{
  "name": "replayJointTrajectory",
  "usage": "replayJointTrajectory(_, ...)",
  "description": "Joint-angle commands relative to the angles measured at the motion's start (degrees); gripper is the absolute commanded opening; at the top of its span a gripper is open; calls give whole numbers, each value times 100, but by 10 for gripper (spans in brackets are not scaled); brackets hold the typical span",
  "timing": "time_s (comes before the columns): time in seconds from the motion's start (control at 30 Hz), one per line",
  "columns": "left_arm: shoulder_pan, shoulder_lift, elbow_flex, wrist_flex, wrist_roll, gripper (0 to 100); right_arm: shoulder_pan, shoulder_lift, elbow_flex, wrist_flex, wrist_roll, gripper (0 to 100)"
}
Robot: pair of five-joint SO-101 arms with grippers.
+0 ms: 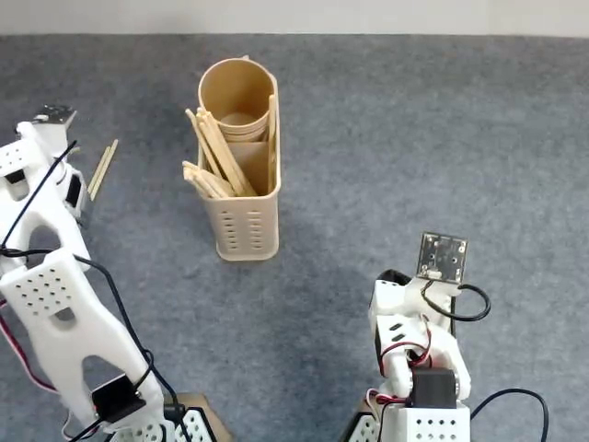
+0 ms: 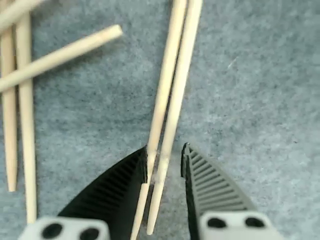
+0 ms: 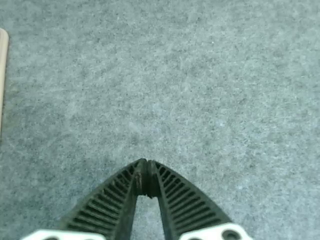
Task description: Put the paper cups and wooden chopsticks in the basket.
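Grey carpet (image 2: pixel 250 75), chopstick pair (image 2: pixel 170 100) between the left claw's (image 2: pixel 165 150) parted jaws

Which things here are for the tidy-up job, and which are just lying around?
For the job:
basket
paper cups inside it
stored chopsticks inside it
chopstick pair inside the open left gripper
loose chopsticks on the mat nearby

Just there:
grey mat
right gripper, shut over bare mat
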Motion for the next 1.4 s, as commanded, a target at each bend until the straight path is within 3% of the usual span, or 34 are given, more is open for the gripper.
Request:
replayJointTrajectory(0.0,-22,-48,-207,-53,35,150,57,-4,919,-13,53,5)
replayJointTrajectory(0.57,13,989,-233,-598,26,143,57,-4,919,-13,53,5)
replayJointTrajectory(0.67,4,840,-242,-598,26,40,57,-4,919,-13,53,5)
replayJointTrajectory(0.7,4,716,-286,-580,26,0,57,-4,919,-13,53,5)
replayJointTrajectory(1.0,312,-664,-1499,1213,-176,5,57,-4,919,-13,53,5)
replayJointTrajectory(1.2,356,-2501,-1657,1275,-158,5,57,-4,919,-13,53,5)
replayJointTrajectory(1.37,356,-4488,-1226,1292,747,5,57,-4,919,-13,53,5)
